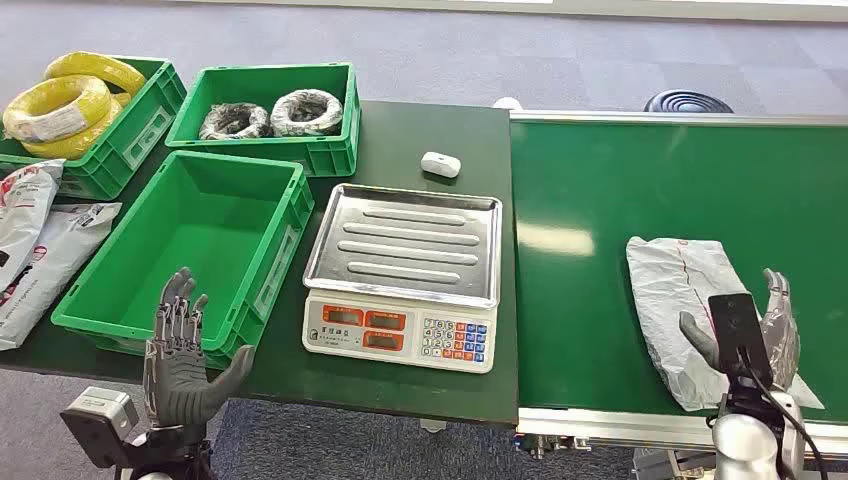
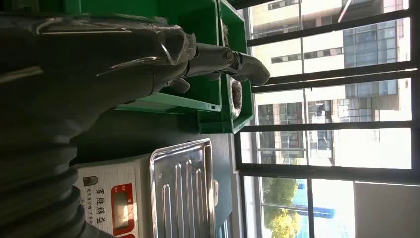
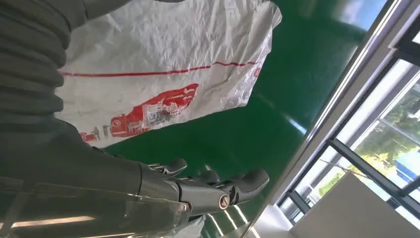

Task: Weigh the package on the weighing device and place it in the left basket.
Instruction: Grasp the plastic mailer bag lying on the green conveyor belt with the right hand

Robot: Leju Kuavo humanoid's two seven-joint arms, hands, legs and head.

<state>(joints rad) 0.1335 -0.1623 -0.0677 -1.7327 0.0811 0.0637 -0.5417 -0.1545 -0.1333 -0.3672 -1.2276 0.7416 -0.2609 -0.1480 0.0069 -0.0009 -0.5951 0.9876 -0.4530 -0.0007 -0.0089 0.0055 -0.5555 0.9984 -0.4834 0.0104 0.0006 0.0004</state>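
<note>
Grey fingers of my left hand (image 1: 180,350) are spread wide and upright at the near edge of the dark table (image 1: 420,140), palm empty, just in front of the near green basket (image 1: 190,250); left wrist view shows the same hand (image 2: 163,59) with fingers extended, holding nothing. My right hand (image 1: 755,335) sits over the near end of the package (image 1: 685,290) on the green conveyor belt (image 1: 700,180); thumb on one side, fingers on the other, apart; head view leaves it unclear whether they actually touch the bag; right wrist view has the fingers (image 3: 218,186) stretched out beside the package (image 3: 163,74), not wrapped round it, so I call it open with nothing gripped. Package is a white crumpled poly bag with red print, lying flat on the belt, well apart from the scale (image 1: 405,275); scale is on the table between basket and belt, steel tray bare, red displays and keypad facing me; tray and display also in left wrist view (image 2: 168,193). White poly bags (image 1: 30,240) lie left of the near basket; farther back a small white object (image 1: 440,164) sits behind the scale; a green bin with dark wire coils (image 1: 270,115); leftmost, a green bin with yellow coils (image 1: 75,105).
</note>
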